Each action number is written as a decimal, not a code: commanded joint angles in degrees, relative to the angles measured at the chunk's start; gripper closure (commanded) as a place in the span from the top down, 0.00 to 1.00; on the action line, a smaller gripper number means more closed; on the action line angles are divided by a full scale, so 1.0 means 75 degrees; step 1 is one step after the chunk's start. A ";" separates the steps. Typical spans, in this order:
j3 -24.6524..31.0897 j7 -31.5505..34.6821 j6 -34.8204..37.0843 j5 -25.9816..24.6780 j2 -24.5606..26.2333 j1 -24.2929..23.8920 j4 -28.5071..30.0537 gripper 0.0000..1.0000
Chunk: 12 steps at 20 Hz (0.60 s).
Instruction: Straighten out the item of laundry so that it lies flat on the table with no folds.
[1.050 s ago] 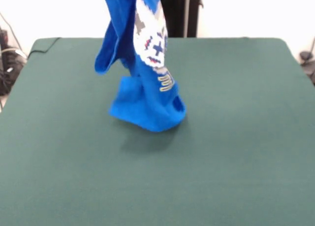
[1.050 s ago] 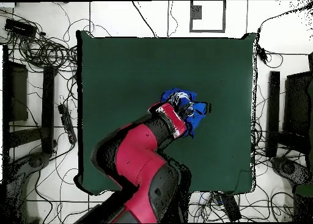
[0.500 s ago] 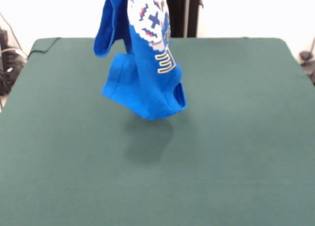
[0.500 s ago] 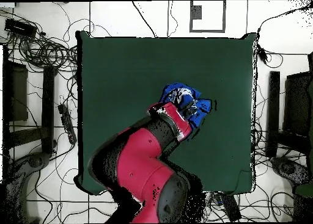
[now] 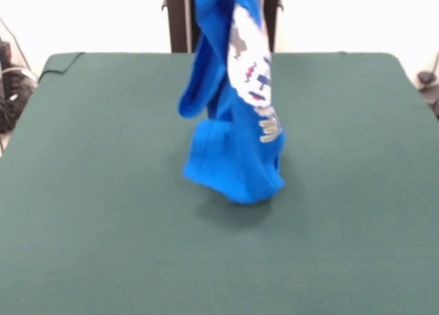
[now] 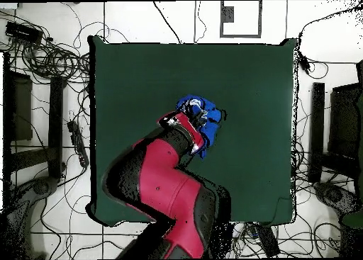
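Change since one second ago: shirt [image 5: 233, 136] has swung toward the right side of the front view, and its lowest fold now hangs nearer to the green cloth; its shadow lies directly under it. In the overhead view the arm [image 6: 166, 193] has turned, so the blue bundle sits a little more toward the middle of the tabletop [image 5: 357, 191].
Place of the shirt: it hangs in the air as one long twisted column, over the central part of the tabletop. The printed side shows as a narrow white-grey strip, with some yellow letters lower down. I cannot tell if the bottom fold already touches the cloth or only hovers just above.
Claw: its tips are hidden, above the top edge in the front view and under the arm and fabric in the overhead view. I cannot tell how it stands; the hanging shirt suggests it is held from above, but this is only my judgement.
Done so far: the shirt is lifted and lets gravity pull it long. Nothing is spread yet.
Left to do: almost everything. The garment must come down, be laid out, and the sleeves and body folds opened until it lies flat.
Progress estimate: early stage.
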 commanded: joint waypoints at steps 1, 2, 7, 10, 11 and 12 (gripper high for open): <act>0.1079 0.1948 0.0668 0.0738 0.0543 0.0726 0.0329 0.00; 0.1004 0.1990 0.0731 0.0804 0.0613 0.0799 0.0295 0.00; 0.0513 0.2195 0.1222 0.1201 0.0972 0.1246 0.0073 0.00; 0.0296 0.2262 0.1614 0.1407 0.1051 0.1448 -0.0051 0.00; 0.0227 0.2284 0.1755 0.1465 0.1069 0.1515 -0.0094 0.00; 0.0187 0.2296 0.1859 0.1502 0.1075 0.1551 -0.0124 0.00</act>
